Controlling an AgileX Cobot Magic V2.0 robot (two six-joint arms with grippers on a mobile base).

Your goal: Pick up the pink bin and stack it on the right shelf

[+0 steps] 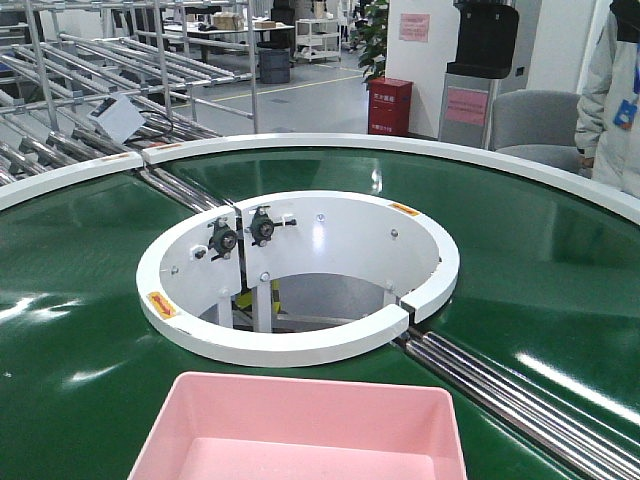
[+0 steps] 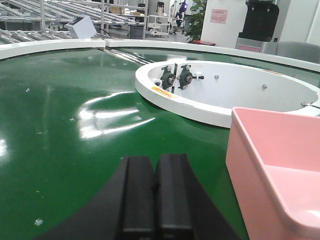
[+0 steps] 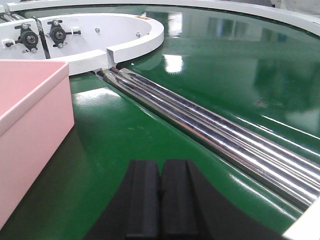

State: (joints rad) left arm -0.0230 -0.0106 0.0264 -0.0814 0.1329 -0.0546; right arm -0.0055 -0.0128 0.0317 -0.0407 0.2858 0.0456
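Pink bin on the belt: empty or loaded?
Empty as far as shown: the pink bin has bare floor in front view; its near end is cropped.

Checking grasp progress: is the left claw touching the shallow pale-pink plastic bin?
Apart. The left wrist view shows green belt between the shut left claw and the pale-pink plastic bin.

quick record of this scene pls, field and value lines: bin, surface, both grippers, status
bin: pink bin, upright, looks empty, on the belt
surface: glossy green belt
behind bin: white ring around an opening
right of bin: steel rollers
left gripper: jaws shut, empty, left of bin, not touching
right gripper: jaws shut, empty, right of bin, not touching
status: bin not yet grasped
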